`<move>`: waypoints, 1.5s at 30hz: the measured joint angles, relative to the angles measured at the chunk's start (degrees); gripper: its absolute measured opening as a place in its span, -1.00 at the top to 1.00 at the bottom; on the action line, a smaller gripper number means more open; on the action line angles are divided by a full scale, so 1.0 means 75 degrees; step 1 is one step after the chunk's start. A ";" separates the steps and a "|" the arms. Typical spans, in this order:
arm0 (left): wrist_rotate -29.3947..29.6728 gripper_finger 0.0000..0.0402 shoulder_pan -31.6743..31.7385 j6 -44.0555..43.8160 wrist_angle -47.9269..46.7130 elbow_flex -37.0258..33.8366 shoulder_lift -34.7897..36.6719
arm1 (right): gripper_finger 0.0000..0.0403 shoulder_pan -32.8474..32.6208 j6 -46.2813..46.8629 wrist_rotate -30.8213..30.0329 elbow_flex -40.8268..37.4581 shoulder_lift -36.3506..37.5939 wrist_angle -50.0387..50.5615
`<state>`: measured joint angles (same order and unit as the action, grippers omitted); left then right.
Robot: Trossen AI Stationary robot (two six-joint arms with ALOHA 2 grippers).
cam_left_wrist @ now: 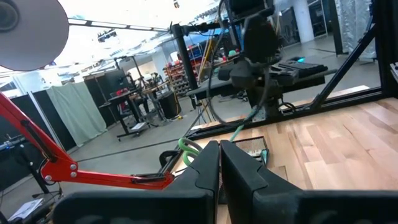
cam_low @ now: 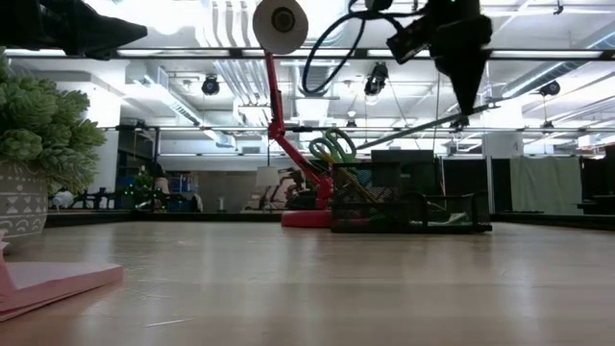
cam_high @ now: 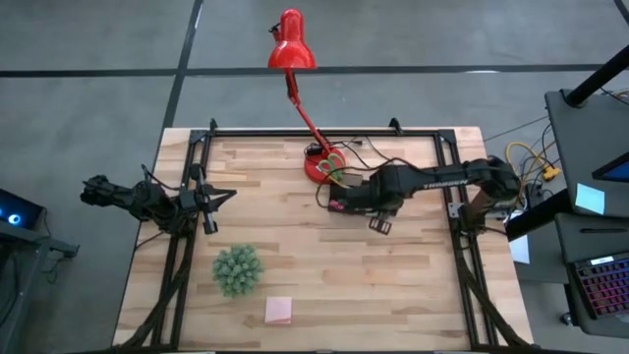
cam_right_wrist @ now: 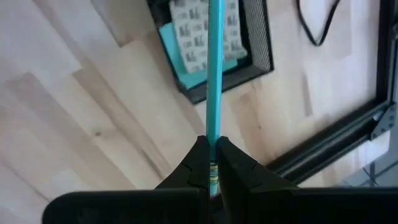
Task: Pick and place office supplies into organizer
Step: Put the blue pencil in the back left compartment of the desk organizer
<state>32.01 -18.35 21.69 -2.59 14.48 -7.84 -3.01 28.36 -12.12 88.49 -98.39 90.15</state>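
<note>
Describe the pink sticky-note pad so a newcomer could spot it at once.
Start at the wooden table and go to its edge farthest from the red desk lamp. The pink sticky-note pad lies flat there, just beside the fuzzy green spiky ball. It is the only flat, pale pink square.

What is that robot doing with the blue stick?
The right gripper is shut on a teal pen and holds it over the black organizer near the red lamp. Green scissors already stand in the organizer. The left gripper is shut and empty, waiting at the table's left side. A pink pad lies on the table beside a fuzzy green ball.
</note>
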 joint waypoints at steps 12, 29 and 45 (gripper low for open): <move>0.0000 1.00 0.0000 0.0003 -0.0006 0.0000 0.0003 | 0.96 0.0911 -0.0877 0.0094 0.0157 0.0058 -0.0017; 0.0000 1.00 0.0002 0.0001 -0.0012 -0.0003 0.0000 | 0.96 0.1613 -0.2221 0.0898 0.0154 0.0055 -0.0017; 0.0000 1.00 0.0001 0.0000 -0.0012 -0.0004 0.0000 | 0.96 0.2227 -0.3249 0.1241 0.0280 0.0049 -0.0020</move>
<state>32.01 -18.34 21.69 -2.68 14.45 -7.84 13.69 3.99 -2.81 90.59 -98.02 90.00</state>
